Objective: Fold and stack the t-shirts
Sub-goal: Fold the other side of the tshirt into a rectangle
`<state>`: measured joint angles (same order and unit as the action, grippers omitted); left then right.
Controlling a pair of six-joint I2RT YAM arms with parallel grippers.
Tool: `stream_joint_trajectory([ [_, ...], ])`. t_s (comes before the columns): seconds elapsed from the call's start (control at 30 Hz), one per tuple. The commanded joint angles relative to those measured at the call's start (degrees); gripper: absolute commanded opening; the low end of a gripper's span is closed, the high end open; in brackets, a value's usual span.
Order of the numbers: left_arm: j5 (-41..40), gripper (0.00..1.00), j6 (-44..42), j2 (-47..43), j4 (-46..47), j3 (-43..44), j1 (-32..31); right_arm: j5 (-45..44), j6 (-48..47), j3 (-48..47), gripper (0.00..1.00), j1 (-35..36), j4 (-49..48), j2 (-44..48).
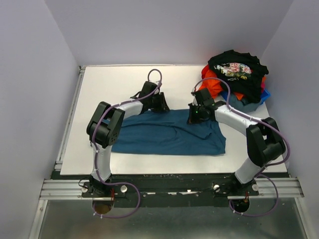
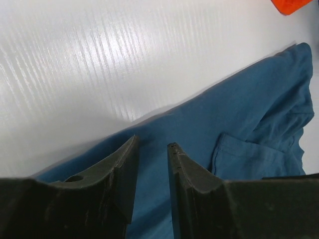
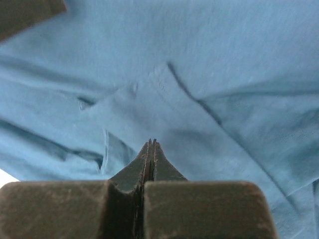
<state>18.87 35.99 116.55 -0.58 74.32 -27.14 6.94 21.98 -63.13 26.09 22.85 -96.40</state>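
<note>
A teal-blue t-shirt lies spread flat at the middle of the table. My left gripper is at its far edge, left of centre. In the left wrist view the left gripper stands open, its fingers down over the teal cloth with cloth showing in the gap. My right gripper is at the far edge, right of centre. In the right wrist view the right gripper is shut, tips just over puckered teal cloth. A black floral t-shirt and an orange-red one are heaped in a bright blue bin at the back right.
The white table ends at a rail along its left side and at the arms' mounting bar in front. Purple walls close in on both sides and the back. An orange-red scrap shows in the left wrist view's top corner.
</note>
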Motion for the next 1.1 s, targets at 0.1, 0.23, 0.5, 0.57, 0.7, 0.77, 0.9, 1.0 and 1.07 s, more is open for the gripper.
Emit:
stream_joint_trajectory([
  [0.1, 2.1, 0.44, -4.1, -1.5, -2.7, 2.1, -1.6, 0.9, 0.7, 5.6, 0.25, 1.9, -0.4, 5.6],
  [0.23, 3.4, 0.46, -6.3, -1.2, -4.0, 4.9, -3.8, -4.3, 1.6, 7.0, 0.35, 2.0, -0.1, 9.0],
  [0.5, 7.1, 0.45, -7.7, 3.9, -3.7, 11.2, -8.8, -9.4, 4.4, 10.3, 0.24, -3.5, -3.0, 13.5],
  [0.57, 5.0, 0.44, -8.4, 5.1, -6.0, 12.9, -9.3, -7.3, 4.8, 9.8, 0.1, -5.5, -4.4, 11.9],
  [0.7, 3.6, 0.44, -8.8, 6.2, -6.7, 14.3, -9.6, 0.2, 5.9, 8.1, 0.01, -8.3, -7.3, 8.4],
  [0.77, 3.4, 0.44, -8.9, 6.9, -7.2, 14.9, -9.5, 1.1, 6.3, 6.9, 0.01, -9.0, -7.9, 6.1],
  [0.9, 3.3, 0.44, -9.0, 8.3, -8.4, 16.0, -9.6, 4.6, 8.4, 6.1, 0.01, -12.0, -10.3, 1.7],
  [1.0, 3.1, 0.44, -9.0, 9.0, -9.3, 16.7, -9.7, 4.1, 9.2, 6.1, 0.01, -12.9, -11.8, 0.2],
  [1.07, 3.2, 0.44, -9.2, 9.7, -9.9, 17.3, -9.7, 3.6, 9.4, 6.1, 0.01, -13.0, -12.0, -0.7],
])
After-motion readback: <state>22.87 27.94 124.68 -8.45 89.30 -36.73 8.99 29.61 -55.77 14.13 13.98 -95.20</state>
